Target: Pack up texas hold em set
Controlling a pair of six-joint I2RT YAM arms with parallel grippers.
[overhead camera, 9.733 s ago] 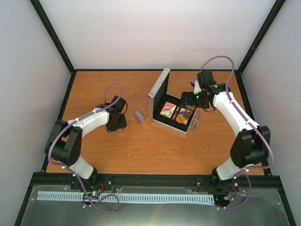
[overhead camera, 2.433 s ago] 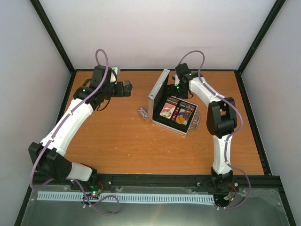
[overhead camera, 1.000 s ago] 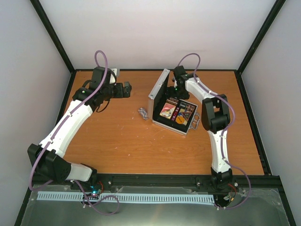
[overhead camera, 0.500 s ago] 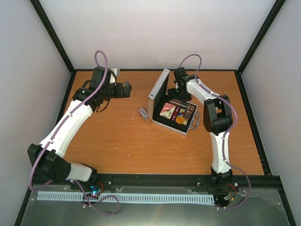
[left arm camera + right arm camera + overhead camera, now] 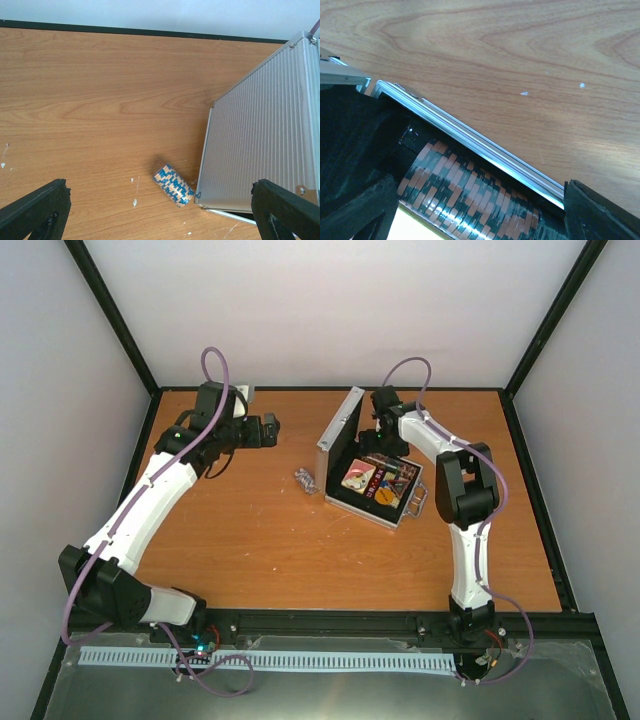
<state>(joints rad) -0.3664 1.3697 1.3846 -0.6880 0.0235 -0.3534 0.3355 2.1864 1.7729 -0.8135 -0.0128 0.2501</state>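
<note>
1. Wooden tabletop [image 5: 250,540]: silver case [image 5: 338,432] is seen open, upper centre, well off the edges.
2. Card deck [image 5: 357,475] print cannot be read.
3. Left gripper [image 5: 271,430] and right gripper [image 5: 378,434] are held spread, nothing grasped.
4. Chip stack [image 5: 298,481] is seen loose just left of the case.

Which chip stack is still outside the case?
The blue-striped stack, lying on its side on the table beside the case lid; the red-and-dark stack already sits inside.
</note>
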